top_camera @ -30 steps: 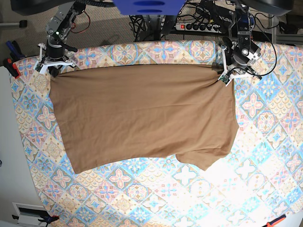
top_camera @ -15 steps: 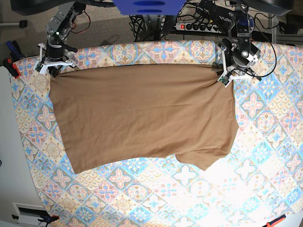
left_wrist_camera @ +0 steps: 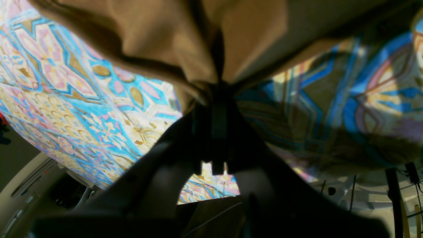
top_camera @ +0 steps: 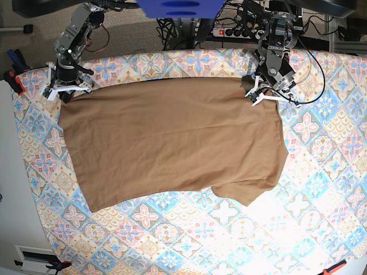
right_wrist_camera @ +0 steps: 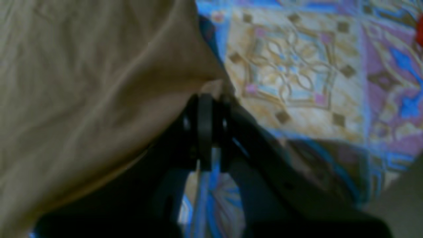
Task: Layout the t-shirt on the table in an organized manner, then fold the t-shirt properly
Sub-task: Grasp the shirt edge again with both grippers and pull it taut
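Clearly, some parts were hard to read. In the left wrist view the left gripper was only a dark, unsharp shape in the lower half of the frame, and its fingertips disappeared into the bunched fabric at the centre. In the right wrist view the whole picture was soft, and the right gripper showed as black fingers pressed together at the middle of the frame. In the base view the upper edge of the frame cut off both arms, and a blue object covered the top centre.

The t-shirt lay spread on the table, filling the middle and the left of the base view. Its long axis ran from left to right across the frame. One short sleeve pointed down toward the lower right, and the collar could not be made out.

The left gripper was clenched on the upper right corner of the t-shirt, where the cloth gathered into folds. The right gripper was clenched on the upper left corner. A power strip lay beyond the table at the top of the frame.
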`<state>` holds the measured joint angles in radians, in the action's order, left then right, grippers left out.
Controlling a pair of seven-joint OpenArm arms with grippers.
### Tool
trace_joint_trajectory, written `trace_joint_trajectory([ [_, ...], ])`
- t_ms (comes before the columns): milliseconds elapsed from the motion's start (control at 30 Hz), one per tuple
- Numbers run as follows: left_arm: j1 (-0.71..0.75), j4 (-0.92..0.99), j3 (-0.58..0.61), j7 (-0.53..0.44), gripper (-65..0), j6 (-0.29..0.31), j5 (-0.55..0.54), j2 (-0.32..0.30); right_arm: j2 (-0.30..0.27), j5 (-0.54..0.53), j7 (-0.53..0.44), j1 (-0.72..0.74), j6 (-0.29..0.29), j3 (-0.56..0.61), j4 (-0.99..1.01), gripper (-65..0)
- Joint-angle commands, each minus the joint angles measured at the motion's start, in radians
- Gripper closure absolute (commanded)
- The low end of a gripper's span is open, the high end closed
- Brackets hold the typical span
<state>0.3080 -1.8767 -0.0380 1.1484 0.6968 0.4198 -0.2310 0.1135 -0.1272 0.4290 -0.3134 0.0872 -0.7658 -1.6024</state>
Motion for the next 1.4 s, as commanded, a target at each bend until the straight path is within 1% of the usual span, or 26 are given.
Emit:
trace_joint_trajectory([
  [0,-0.003,-0.013,-0.009,0.003,0.0,0.001,0.001,-0.005,-0.008,-0.002,-0.023,0.0,-0.002,-0.004,-0.016,0.0],
  [233,-0.031,-0.013,-0.081,0.008,0.0,0.001,0.001,-0.006,-0.008,-0.002,-0.02,0.0,-0.002,-0.002,-0.069,0.0],
  [433,-0.05,-0.013,-0.086,0.009,0.0,0.001,0.003,-0.006,-0.011,-0.002,-0.019,0.0,-0.002,-0.002,-0.126,0.0],
  [533,-0.051,-0.013,-0.084,0.02,0.0,0.001,0.003,-0.006,-0.034,-0.002,-0.002,0.001,-0.002,0.013,-0.132,0.0],
  [600,-0.069,-0.011,-0.082,0.058,0.0,0.001,0.003,-0.006,-0.057,-0.002,0.031,0.003,-0.002,0.038,-0.134,0.0],
  [733,-0.131,-0.008,-0.081,0.137,0.0,0.001,0.003,-0.006,-0.061,-0.002,0.047,0.09,-0.002,0.052,-0.134,0.0],
  [833,-0.162,-0.008,-0.081,0.167,0.0,0.001,0.003,-0.008,-0.064,-0.002,0.047,0.145,-0.002,0.052,-0.131,0.0],
  [933,-0.165,-0.008,-0.081,0.169,0.0,0.001,0.003,-0.008,-0.065,0.004,0.066,0.159,-0.002,0.052,-0.126,0.0],
  [1000,-0.166,-0.008,-0.081,0.169,0.0,0.001,0.003,-0.008,-0.065,0.042,0.09,0.162,-0.002,0.052,-0.126,0.0],
  [1100,-0.172,-0.007,-0.081,0.169,0.0,0.001,0.003,-0.008,-0.065,0.114,0.098,0.224,-0.002,0.055,-0.106,0.0],
  [1167,-0.195,0.002,-0.079,0.169,0.0,0.001,0.003,-0.006,-0.065,0.117,0.098,0.265,-0.002,0.055,-0.071,0.0],
  [1267,-0.231,0.062,-0.079,0.169,0.0,0.001,0.004,-0.006,-0.065,0.117,0.095,0.28,-0.002,0.055,-0.023,0.0],
  [1367,-0.26,0.124,-0.079,0.167,0.0,0.001,0.05,-0.005,-0.065,0.117,0.095,0.28,-0.002,0.055,0.018,0.0],
])
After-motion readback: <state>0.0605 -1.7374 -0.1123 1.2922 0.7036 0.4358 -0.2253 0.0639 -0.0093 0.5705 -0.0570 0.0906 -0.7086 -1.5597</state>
